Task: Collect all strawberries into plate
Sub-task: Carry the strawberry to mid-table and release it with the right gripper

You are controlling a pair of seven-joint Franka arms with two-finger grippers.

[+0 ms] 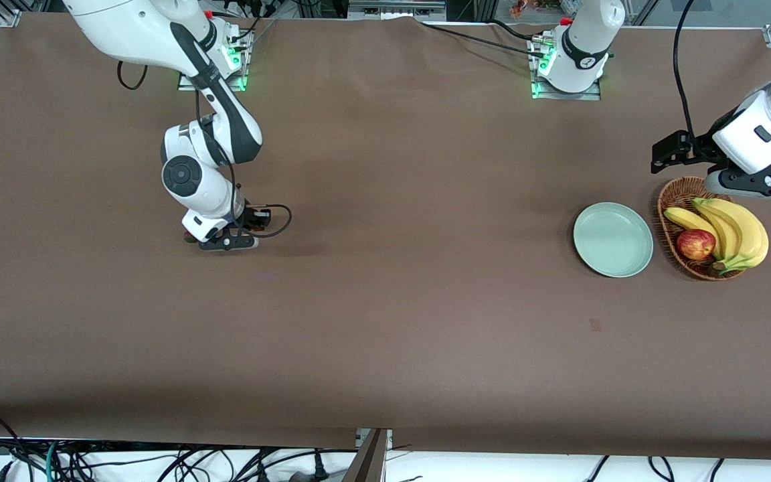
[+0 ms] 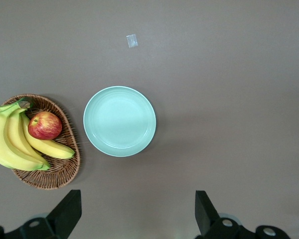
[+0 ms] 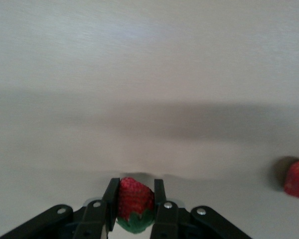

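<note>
My right gripper (image 1: 228, 242) is low over the table near the right arm's end, shut on a red strawberry (image 3: 134, 199) with a green leafy top; in the right wrist view (image 3: 134, 204) its fingers press the berry's two sides. A second strawberry (image 3: 298, 178) lies on the cloth beside it. The third is not in view. The pale mint-green plate (image 1: 613, 239) sits empty toward the left arm's end and also shows in the left wrist view (image 2: 119, 121). My left gripper (image 1: 760, 186) waits high above the basket, open and empty (image 2: 138, 209).
A wicker basket (image 1: 668, 201) beside the plate holds bananas (image 1: 737, 231) and a red-yellow apple (image 1: 695, 244). A small pale scrap (image 2: 132, 41) lies on the brown cloth near the plate. The wide middle of the table between the arms is bare cloth.
</note>
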